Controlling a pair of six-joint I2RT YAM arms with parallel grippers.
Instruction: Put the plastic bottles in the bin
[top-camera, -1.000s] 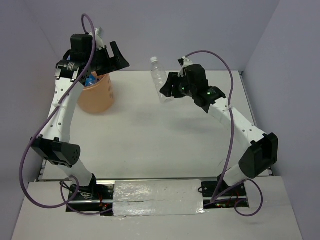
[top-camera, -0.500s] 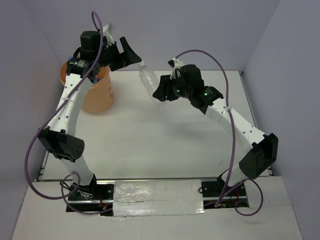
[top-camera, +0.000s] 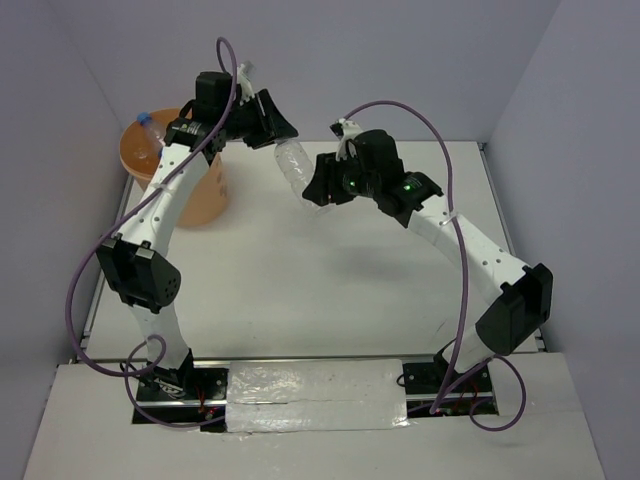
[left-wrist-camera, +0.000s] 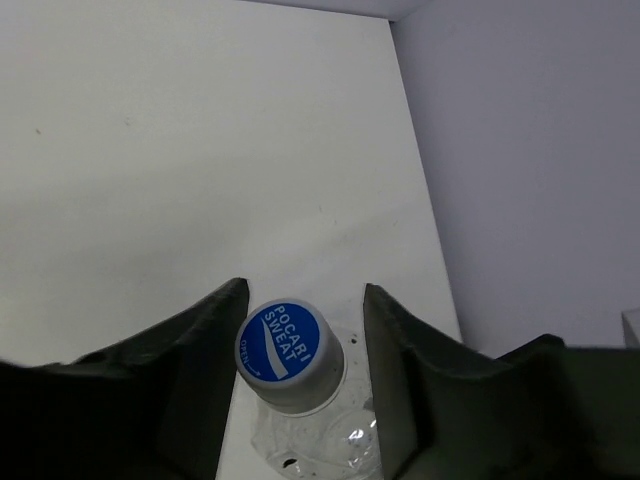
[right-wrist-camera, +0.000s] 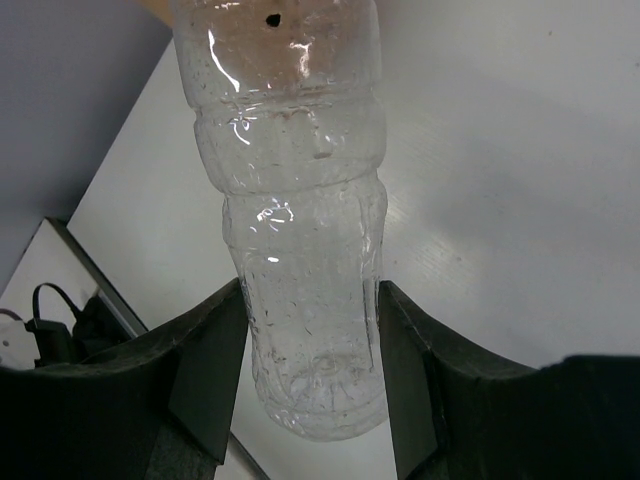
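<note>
Plastic bottle (top-camera: 292, 163) hangs in the air over the back of the table (top-camera: 330, 290), at about 12 o'clock from the table's middle, bridged between my two arms; it is held off the surface because, as I read it, this is a handover, the right arm offering it toward the arm nearer the bin; its long axis runs from roughly 10 o'clock to 4 o'clock in the overhead view, blue cap (left-wrist-camera: 288, 342) leading toward 10 o'clock and the bin, base trailing toward 4 o'clock; the right gripper (right-wrist-camera: 310, 290) pinches the clear crinkled body near the base, both fingers pressed against its sides; the left gripper (left-wrist-camera: 305, 300) straddles the cap end, a finger on either side of the cap, but I cannot tell whether it has bitten yet, since a sliver of gap shows on one side; the bin (top-camera: 205, 188) stands at 10 o'clock, near the back left corner, just beyond the left wrist, with another bottle (top-camera: 146, 120) poking its blue cap above the rim
</note>
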